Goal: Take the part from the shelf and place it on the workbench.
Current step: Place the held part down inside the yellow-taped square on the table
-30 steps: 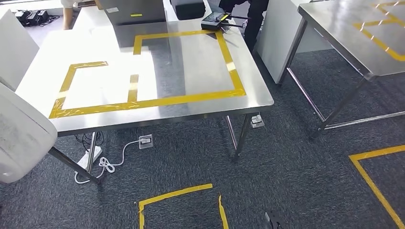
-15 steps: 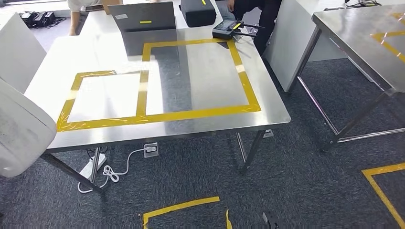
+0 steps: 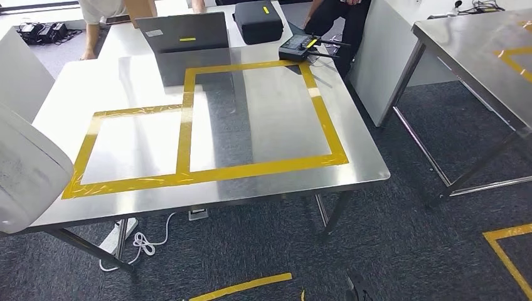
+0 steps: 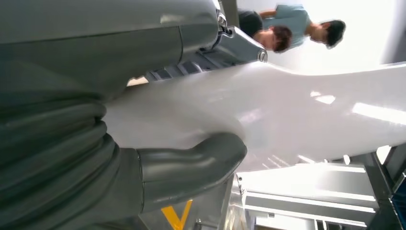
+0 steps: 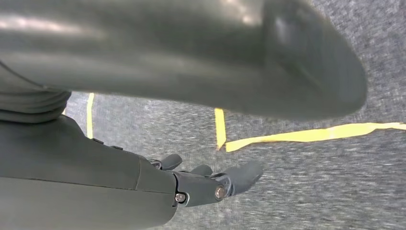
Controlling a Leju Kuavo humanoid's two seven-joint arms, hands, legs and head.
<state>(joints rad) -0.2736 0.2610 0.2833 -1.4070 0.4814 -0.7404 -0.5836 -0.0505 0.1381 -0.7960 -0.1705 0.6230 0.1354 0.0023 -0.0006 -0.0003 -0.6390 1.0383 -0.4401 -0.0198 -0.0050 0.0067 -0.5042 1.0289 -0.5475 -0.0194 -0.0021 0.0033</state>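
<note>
White part (image 3: 28,175) at left edge of the head frame, overhanging the workbench (image 3: 263,106) corner, clamped in left hand (image 4: 158,167), thumb pressed on it. Right hand (image 5: 210,184) holds nothing, fingers loosely apart over grey carpet (image 3: 408,251). Laptop (image 3: 182,31) at the top.

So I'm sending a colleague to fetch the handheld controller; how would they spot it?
Find the steel workbench marked with yellow tape. At its far right corner, just outside the taped outline, lies the controller: dark and flat, with a yellow label and thin antennas, smaller than the black case beside it.
</note>
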